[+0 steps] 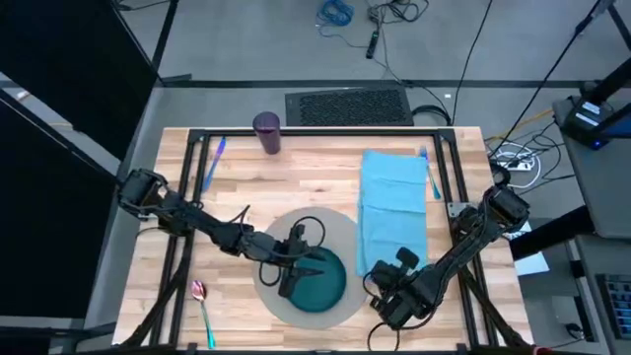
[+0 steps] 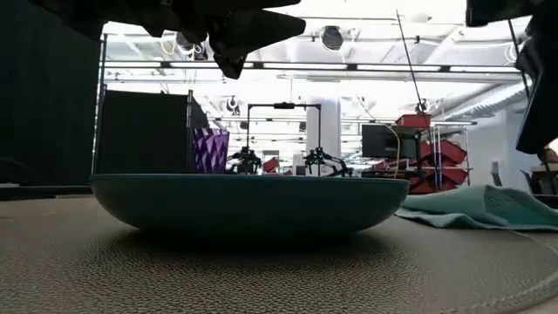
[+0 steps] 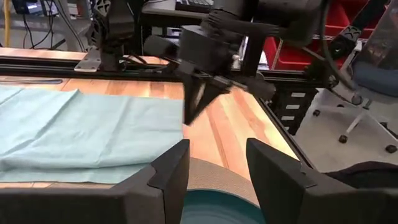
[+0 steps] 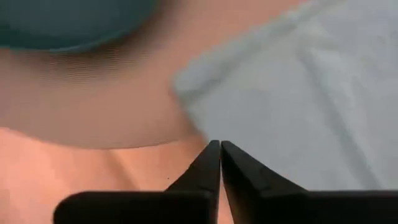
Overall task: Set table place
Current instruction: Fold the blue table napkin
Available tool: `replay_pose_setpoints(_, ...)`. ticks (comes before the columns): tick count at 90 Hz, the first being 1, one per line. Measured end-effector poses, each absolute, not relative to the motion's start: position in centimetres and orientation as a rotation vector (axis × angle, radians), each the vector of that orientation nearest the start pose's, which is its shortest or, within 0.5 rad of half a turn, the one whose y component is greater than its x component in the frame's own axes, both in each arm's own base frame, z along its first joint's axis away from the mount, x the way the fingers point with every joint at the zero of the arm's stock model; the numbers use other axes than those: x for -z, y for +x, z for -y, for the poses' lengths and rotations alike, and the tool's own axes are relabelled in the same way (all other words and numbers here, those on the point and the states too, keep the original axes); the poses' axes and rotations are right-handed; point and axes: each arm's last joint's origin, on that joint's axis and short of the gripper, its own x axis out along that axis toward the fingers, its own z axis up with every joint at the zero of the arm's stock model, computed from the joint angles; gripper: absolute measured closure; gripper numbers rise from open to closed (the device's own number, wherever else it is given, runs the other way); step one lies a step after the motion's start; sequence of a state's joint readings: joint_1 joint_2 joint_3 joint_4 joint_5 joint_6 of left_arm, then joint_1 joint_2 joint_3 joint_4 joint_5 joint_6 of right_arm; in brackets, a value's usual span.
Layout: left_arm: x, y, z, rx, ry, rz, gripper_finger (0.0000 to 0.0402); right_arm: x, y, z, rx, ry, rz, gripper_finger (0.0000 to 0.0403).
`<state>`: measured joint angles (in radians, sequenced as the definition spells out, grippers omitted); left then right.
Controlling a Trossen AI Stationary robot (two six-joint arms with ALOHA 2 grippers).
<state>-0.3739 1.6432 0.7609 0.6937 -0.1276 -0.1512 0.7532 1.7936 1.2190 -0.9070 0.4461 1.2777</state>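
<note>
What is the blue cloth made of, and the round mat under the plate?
The cloth looks like soft fabric, matte: it creases and lies limp on the table. The mat looks woven or textured, maybe felt or vinyl: the low view shows a fine grainy weave. The plate looks smooth, maybe plastic.

Teal plate [image 1: 320,286] sits on round grey mat [image 1: 340,225], light-blue napkin [image 1: 393,212] flat just beside, on wood table [image 1: 306,177].

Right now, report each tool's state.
Left tool: open, empty, above the teal plate.
Right tool: shut, empty, by the light blue napkin.
</note>
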Motion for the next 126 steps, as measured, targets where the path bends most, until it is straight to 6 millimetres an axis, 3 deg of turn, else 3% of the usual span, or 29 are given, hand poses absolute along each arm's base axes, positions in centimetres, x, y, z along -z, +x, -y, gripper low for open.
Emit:
replay_pose_setpoints(30,-19.8,31.1,12.7,0.256,-0.101,-0.202,0.0258,-18.3,25.0,-21.7,0.494,0.298,-1.059,0.0245)
replay_pose_setpoints(52,-19.8,31.0,13.0,0.265,-0.102,-0.198,0.0258,-15.5,25.6,-21.9,0.444,0.067,-1.140,0.0174)
replay_pose_setpoints(73,-19.8,31.0,12.9,0.264,-0.102,-0.198,0.0258,-13.6,26.3,-21.4,0.421,-0.067,-1.205,0.0178)
replay_pose_setpoints(126,-19.8,31.0,12.9,0.264,-0.101,-0.199,0.0258,-14.8,26.1,-20.8,0.452,-0.066,-1.188,0.0237)
